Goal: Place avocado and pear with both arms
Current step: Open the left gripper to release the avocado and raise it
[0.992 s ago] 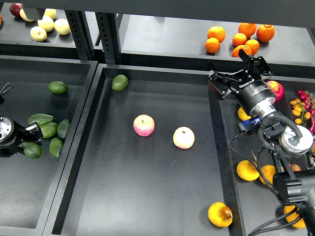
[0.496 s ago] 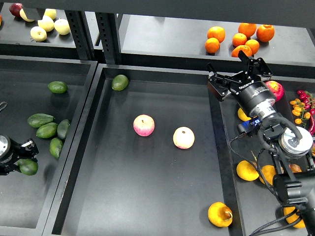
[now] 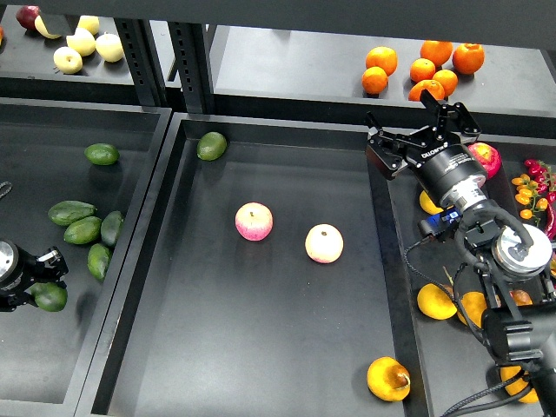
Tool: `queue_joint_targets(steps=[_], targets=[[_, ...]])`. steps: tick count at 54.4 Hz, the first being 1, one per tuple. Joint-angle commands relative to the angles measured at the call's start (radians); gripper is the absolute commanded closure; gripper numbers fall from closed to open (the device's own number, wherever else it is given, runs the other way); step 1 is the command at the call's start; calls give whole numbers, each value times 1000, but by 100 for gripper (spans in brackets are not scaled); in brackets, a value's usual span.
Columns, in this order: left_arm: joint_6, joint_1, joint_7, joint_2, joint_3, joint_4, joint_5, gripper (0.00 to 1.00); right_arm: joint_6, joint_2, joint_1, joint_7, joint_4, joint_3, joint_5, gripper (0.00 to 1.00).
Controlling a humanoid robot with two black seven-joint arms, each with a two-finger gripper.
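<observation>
My left gripper (image 3: 43, 280) is at the left edge, over the near part of the left tray (image 3: 26, 365). It is shut on a dark green avocado (image 3: 49, 297), which it holds apart from the other avocados. A yellow-orange pear (image 3: 388, 379) with a brownish stem end lies in the near right corner of the centre tray (image 3: 217, 347). My right gripper (image 3: 424, 132) is open and empty. It hangs over the wall between the centre tray and the right tray, far from the pear.
Two pink-yellow apples (image 3: 254, 221) (image 3: 324, 243) lie mid centre tray, a rounder light green avocado (image 3: 211, 145) in its far left corner. Several avocados (image 3: 84, 230) lie in the left tray, several pears (image 3: 437, 301) in the right tray. Oranges (image 3: 424, 69) sit on the back shelf.
My left gripper has drawn back toward the near left with the avocado, away from the cluster of avocados. The right arm has not moved.
</observation>
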Motion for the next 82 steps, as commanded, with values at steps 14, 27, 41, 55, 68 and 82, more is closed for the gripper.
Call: queue_joint_targets(steps=[14, 27, 41, 55, 68, 82], targets=[[0, 7, 0, -6, -6, 3, 2, 50, 0, 0, 0, -2, 0, 0, 0, 0], [0, 8, 0, -6, -29, 0, 37, 36, 0, 0, -2, -2, 5, 0, 0, 0], [0, 5, 0, -6, -42, -6, 38, 17, 0, 0, -5, -2, 6, 0, 0, 0], [0, -10, 0, 3, -85, -11, 37, 3, 0, 0, -6, -6, 5, -2, 0, 0], [0, -10, 0, 23, -399, 24, 26, 1, 0, 0, -28, -9, 6, -2, 2, 0], [0, 2, 0, 15, -612, 125, -37, 0, 8, 0, -38, -9, 6, -2, 2, 0]])
